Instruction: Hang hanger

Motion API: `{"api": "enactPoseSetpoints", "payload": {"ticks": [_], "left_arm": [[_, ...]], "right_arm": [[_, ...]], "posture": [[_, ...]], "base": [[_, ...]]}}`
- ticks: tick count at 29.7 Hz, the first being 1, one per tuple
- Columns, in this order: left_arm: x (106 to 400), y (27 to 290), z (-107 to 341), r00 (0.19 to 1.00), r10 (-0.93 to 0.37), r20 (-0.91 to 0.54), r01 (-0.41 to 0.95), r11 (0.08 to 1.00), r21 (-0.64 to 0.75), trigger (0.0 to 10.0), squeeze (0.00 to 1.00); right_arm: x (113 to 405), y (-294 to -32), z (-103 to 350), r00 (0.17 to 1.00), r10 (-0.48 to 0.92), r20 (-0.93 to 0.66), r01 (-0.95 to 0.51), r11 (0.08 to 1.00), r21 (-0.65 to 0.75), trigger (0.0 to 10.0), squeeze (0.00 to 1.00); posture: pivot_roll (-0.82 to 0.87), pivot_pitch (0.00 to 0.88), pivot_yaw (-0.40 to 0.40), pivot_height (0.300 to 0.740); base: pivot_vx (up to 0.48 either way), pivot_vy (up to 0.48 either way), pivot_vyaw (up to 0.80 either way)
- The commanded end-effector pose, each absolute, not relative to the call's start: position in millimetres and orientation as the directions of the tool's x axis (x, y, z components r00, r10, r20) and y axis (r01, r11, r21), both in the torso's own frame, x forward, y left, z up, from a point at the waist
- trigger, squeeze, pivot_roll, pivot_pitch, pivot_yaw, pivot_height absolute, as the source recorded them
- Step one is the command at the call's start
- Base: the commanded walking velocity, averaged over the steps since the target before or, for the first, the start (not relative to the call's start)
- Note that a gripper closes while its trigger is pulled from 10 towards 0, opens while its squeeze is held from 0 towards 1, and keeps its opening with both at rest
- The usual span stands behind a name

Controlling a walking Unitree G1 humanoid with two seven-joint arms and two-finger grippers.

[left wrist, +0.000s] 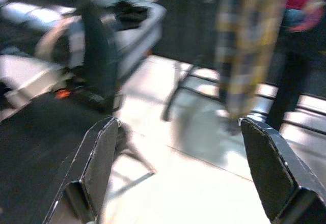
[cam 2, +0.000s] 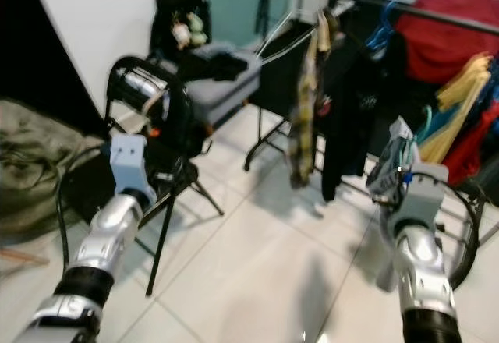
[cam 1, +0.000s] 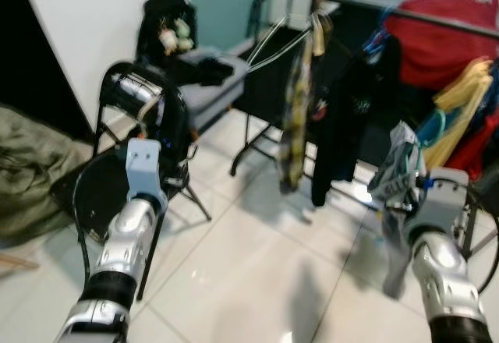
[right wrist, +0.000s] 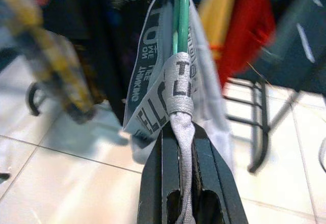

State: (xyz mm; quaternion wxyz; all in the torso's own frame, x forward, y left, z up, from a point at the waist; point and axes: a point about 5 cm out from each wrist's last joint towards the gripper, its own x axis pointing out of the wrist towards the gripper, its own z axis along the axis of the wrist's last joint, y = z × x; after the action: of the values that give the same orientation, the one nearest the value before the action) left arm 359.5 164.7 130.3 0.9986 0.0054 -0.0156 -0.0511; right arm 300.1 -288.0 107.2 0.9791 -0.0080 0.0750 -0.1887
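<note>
Right gripper (right wrist: 186,132): black fingers pinched tight together on the thin green hanger (right wrist: 180,15), with the grey printed garment (right wrist: 153,81) draped on it squeezed between them.
Hanger and garment: held up at the robot's right, in front of the black metal clothes rail (cam 1: 437,15), near the red and yellow clothes (cam 1: 448,86) already hanging there.
Left gripper (left wrist: 178,173): fingers spread wide apart, nothing between them, raised over the white tiled floor (cam 1: 257,273).
Left side: a black folding chair (cam 1: 148,125) stands just past the left arm.
Rail, further along: a yellow-and-dark patterned cloth (cam 1: 296,117) and a black garment (cam 1: 339,132) hang down.
</note>
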Motion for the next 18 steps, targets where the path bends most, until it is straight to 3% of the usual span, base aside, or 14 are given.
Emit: {"api": "enactPoseSetpoints", "payload": {"ticks": [1, 6, 8, 18], "left_arm": [[360.2, 159.5, 127.8, 0.992, -0.124, 0.018, 0.124, 0.992, 0.025, 10.0, 0.00], [359.0, 160.4, 126.4, 0.991, -0.131, 0.014, 0.130, 0.991, 0.030, 10.0, 0.00], [356.8, 164.5, 127.3, 0.993, -0.117, 0.022, 0.117, 0.993, -0.021, 10.0, 0.00], [356.5, 162.0, 128.3, 0.993, -0.118, 0.030, 0.119, 0.993, -0.019, 10.0, 0.00]], "right_arm": [[304.2, -288.3, 116.7, 0.920, -0.379, -0.097, 0.378, 0.925, -0.034, 10.0, 0.00], [304.4, -287.7, 120.2, 0.925, -0.370, -0.086, 0.368, 0.929, -0.041, 10.0, 0.00], [303.9, -284.5, 124.4, 0.937, -0.343, -0.070, 0.340, 0.939, -0.049, 10.0, 0.00], [309.5, -265.8, 131.8, 0.977, -0.214, -0.028, 0.208, 0.968, -0.140, 10.0, 0.00]], "posture": [[-0.11, 0.080, 0.045, 0.740], [-0.11, 0.085, 0.045, 0.740], [-0.11, 0.094, 0.044, 0.740], [-0.13, 0.114, 0.040, 0.740]], "base": [[0.000, 0.000, -0.75], [0.000, 0.000, -0.75], [0.306, 0.000, 0.00], [0.407, 0.000, 0.00]]}}
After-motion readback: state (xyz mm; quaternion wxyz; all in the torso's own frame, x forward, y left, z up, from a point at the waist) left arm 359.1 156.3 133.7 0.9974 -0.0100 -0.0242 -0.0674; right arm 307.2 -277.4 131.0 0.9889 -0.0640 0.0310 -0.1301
